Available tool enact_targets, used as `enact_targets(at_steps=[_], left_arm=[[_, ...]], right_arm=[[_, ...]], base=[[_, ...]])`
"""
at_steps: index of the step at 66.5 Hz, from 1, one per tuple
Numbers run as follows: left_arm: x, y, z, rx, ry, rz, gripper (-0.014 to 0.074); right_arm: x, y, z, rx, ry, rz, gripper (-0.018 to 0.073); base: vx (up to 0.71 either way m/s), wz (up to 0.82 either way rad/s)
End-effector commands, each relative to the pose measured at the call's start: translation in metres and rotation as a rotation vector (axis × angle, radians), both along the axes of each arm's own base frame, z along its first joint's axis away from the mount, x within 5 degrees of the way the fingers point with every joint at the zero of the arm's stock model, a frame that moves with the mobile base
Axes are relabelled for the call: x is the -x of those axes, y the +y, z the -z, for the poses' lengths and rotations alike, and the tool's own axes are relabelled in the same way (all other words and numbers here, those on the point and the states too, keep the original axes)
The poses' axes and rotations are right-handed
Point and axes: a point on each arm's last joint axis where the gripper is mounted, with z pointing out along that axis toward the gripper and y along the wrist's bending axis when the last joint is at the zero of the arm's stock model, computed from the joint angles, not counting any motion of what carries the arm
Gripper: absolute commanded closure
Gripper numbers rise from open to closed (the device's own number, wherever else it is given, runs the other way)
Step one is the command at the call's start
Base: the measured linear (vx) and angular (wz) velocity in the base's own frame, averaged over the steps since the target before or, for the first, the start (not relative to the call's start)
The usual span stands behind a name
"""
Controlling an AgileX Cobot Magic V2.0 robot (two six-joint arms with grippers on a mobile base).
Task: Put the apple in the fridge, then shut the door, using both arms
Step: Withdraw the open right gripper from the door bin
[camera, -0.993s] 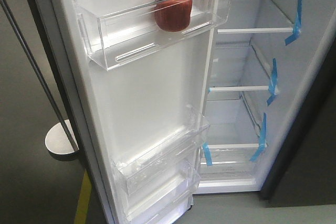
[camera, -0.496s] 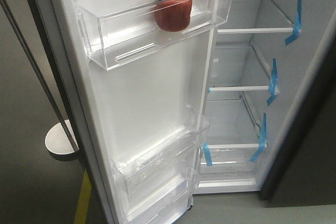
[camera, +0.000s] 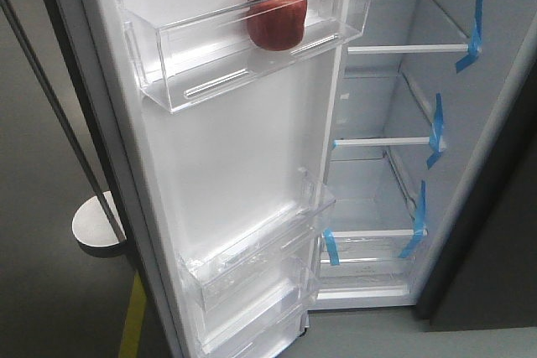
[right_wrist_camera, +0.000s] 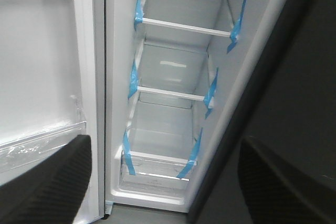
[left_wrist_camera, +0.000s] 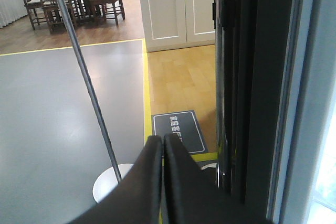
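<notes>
Unmoved: one apple [camera: 275, 12] in bin [camera: 210, 60] on door [camera: 243, 157] (fridge [camera: 377, 194], three shelves [camera: 407, 48]); left end effector [left_wrist_camera: 160, 139] clenched, right end effector [right_wrist_camera: 167, 142] released.

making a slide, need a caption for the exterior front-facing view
Red apple sits in the upper clear bin of the open door, beside the fridge interior with blue-taped shelves.
</notes>
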Motion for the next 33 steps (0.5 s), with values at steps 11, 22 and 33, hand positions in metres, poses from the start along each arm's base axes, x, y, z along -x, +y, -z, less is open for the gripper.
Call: enact_targets(at_steps=[11,22,33], left_arm=[[-0.0004,-0.0013,-0.0008,0.009,-0.066,0.016,0.0602],[-0.0004,-0.0013,-0.0008,0.009,-0.066,0.016,0.0602],[-0.0004,-0.0013,-0.0008,0.009,-0.066,0.016,0.0602]], right_arm=[[-0.0021,-0.0013,-0.0108,0.023,-0.075,0.008,0.0013],[-0.0021,-0.0013,-0.0108,0.023,-0.075,0.008,0.0013],[-0.0021,-0.0013,-0.0108,0.023,-0.075,0.008,0.0013]], base=[[0.00,0.00],[0.00,0.00],[0.00,0.00]])
